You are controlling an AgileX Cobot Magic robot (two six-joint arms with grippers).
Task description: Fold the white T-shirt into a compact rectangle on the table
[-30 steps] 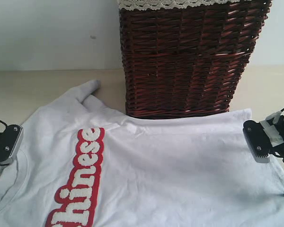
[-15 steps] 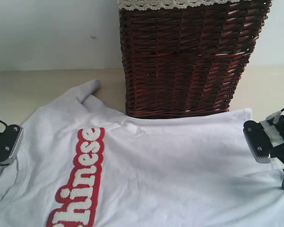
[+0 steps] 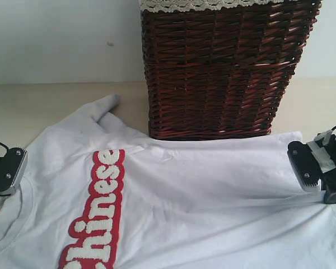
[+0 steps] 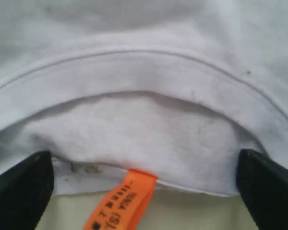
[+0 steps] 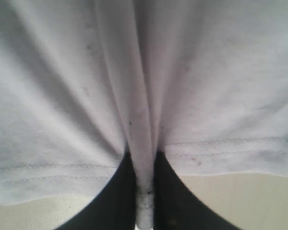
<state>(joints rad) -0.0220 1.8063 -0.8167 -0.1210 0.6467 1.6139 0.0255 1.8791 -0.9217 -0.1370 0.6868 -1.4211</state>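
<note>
The white T-shirt lies spread flat on the table, its red-outlined lettering running toward the front. At the shirt's right edge, my right gripper is shut on a pinched ridge of the hem, and the cloth bunches into a fold between its black fingers. My left gripper stands open at the collar. Its two fingertips sit wide apart on either side of the orange neck label, with nothing gripped.
A tall dark-brown wicker basket with white lace trim stands directly behind the shirt, touching its far edge. One sleeve lies on the table left of the basket. A pale wall closes the back.
The right gripper has gone from open to shut, pinching the hem. A crease now runs across the shirt toward it, and the cloth has shifted slightly. The left gripper has not moved.
</note>
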